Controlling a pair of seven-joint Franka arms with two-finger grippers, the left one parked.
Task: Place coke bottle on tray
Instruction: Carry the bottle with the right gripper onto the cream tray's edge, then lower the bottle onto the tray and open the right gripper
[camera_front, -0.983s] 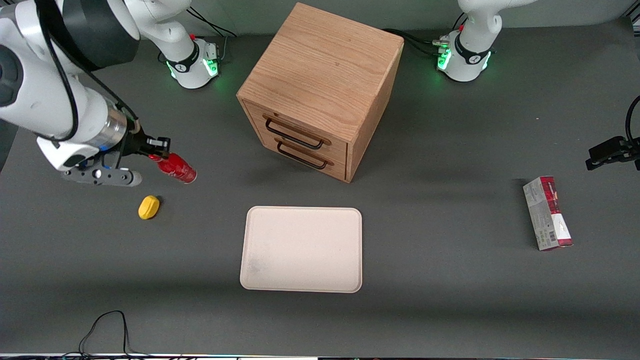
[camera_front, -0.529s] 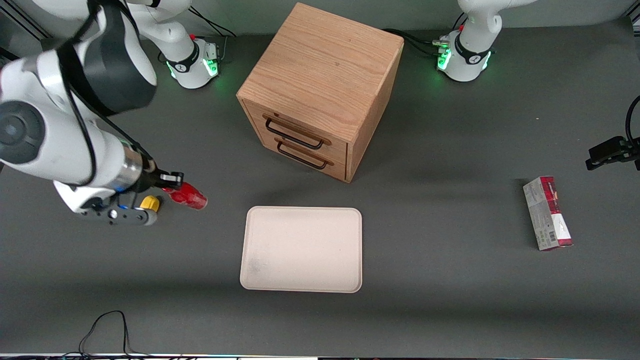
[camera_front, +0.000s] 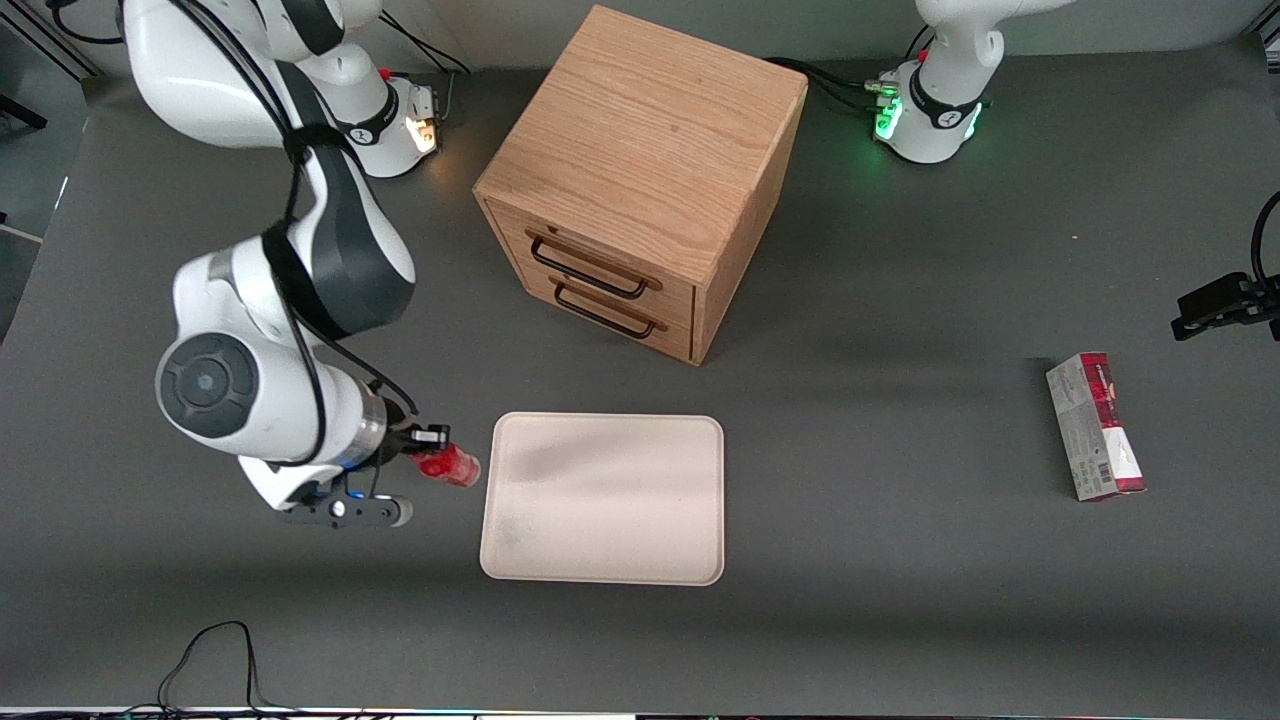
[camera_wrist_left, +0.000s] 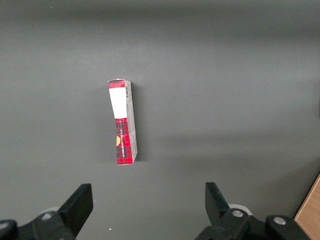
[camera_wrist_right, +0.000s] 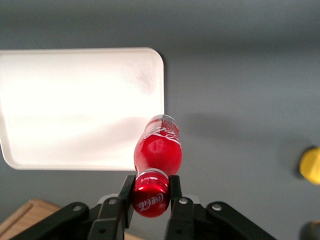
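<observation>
My right gripper (camera_front: 432, 452) is shut on the cap end of the coke bottle (camera_front: 450, 467), a small glossy red bottle with white script. It holds the bottle in the air, just beside the edge of the tray (camera_front: 640, 560) that faces the working arm's end of the table. In the right wrist view the gripper (camera_wrist_right: 150, 189) pinches the red cap, and the bottle (camera_wrist_right: 159, 149) hangs over the table right at the tray's rim (camera_wrist_right: 75, 165). The pale cream-pink tray holds nothing.
A wooden two-drawer cabinet (camera_front: 640, 170) stands farther from the front camera than the tray. A red-and-grey carton (camera_front: 1094, 425) lies toward the parked arm's end, also in the left wrist view (camera_wrist_left: 122, 122). A yellow object (camera_wrist_right: 311, 165) lies on the table in the right wrist view.
My right gripper has carried the coke bottle toward the front camera and toward the tray, from near the yellow object to the tray's edge. The yellow object is now hidden by the arm in the front view.
</observation>
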